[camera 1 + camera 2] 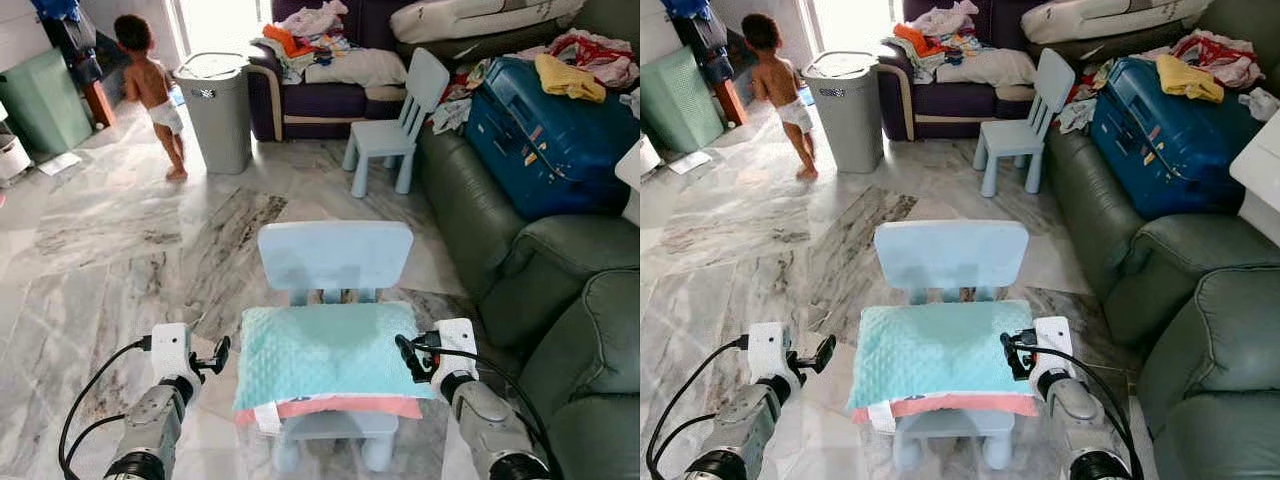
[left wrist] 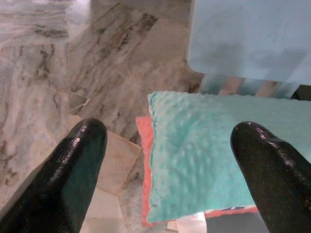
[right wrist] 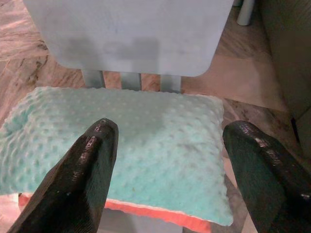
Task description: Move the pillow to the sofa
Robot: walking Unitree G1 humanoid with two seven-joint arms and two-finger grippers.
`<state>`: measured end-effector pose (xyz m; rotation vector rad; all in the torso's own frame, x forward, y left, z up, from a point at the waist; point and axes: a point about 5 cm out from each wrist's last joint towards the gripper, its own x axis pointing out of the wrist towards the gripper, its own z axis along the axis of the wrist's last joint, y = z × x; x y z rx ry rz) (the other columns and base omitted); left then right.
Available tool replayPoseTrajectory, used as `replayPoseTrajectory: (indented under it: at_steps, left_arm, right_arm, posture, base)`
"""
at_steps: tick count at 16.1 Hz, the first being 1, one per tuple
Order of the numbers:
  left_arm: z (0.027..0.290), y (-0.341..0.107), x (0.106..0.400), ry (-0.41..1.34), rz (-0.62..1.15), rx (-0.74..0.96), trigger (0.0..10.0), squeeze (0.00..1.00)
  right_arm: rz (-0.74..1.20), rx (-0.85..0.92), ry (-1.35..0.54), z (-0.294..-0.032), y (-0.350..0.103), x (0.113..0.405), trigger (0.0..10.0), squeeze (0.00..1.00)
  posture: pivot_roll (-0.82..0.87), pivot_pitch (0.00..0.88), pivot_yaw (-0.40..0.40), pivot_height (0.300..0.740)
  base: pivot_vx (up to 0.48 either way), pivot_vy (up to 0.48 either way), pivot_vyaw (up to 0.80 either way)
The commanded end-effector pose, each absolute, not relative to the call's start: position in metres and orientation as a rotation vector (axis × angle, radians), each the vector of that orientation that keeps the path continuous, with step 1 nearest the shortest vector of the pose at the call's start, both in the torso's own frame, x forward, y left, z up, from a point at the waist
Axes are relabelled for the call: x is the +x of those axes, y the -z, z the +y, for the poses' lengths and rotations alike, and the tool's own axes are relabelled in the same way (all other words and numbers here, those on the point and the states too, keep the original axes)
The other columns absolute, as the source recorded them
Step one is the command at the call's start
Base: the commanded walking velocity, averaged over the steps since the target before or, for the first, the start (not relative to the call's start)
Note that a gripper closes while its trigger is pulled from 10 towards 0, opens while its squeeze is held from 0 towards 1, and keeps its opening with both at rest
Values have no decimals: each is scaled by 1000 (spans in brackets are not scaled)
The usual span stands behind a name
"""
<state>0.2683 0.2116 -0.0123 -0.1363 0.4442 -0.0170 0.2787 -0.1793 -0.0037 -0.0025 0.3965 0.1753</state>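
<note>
A teal dotted pillow (image 1: 325,355) with a coral underside lies flat on the seat of a small pale blue chair (image 1: 335,255) directly before me. My left gripper (image 1: 219,357) hovers open just off the pillow's left edge, its fingers (image 2: 73,165) apart with the pillow's corner (image 2: 194,160) between and beyond them. At the pillow's right edge my right gripper (image 1: 408,358) is open too, its fingers (image 3: 92,165) spread above the pillow's right half (image 3: 160,141). Neither touches the pillow. The green leather sofa (image 1: 560,300) stands to my right.
A blue suitcase (image 1: 545,125) and clothes lie on the sofa's far seat. A second pale blue chair (image 1: 395,125) stands beyond, near a purple armchair (image 1: 320,90) piled with laundry. A grey laundry bin (image 1: 215,110) and a child (image 1: 150,90) stand at the far left on marble floor.
</note>
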Motion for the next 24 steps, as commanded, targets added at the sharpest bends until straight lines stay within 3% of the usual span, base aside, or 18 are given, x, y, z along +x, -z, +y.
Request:
replayPoseTrajectory:
  at_steps: [1, 16, 24]
  left_arm:
    - [213, 14, 266, 9, 448, -140, 10000, 0]
    - [210, 19, 259, 9, 450, -197, 10000, 0]
    - [210, 19, 259, 18, 455, -188, 10000, 0]
  right_arm:
    - [371, -2, -179, -179, -2, 284, 10000, 0]
    - [393, -22, -165, -183, 1, 281, 10000, 0]
    - [394, -25, -173, -182, 1, 281, 10000, 0]
  posture:
    - [-13, 0, -11, 740]
    - [-17, 0, -15, 740]
    - [-22, 0, -12, 740]
  base:
    - [0, 0, 0]
    - [0, -33, 0]
    - [369, 0, 0]
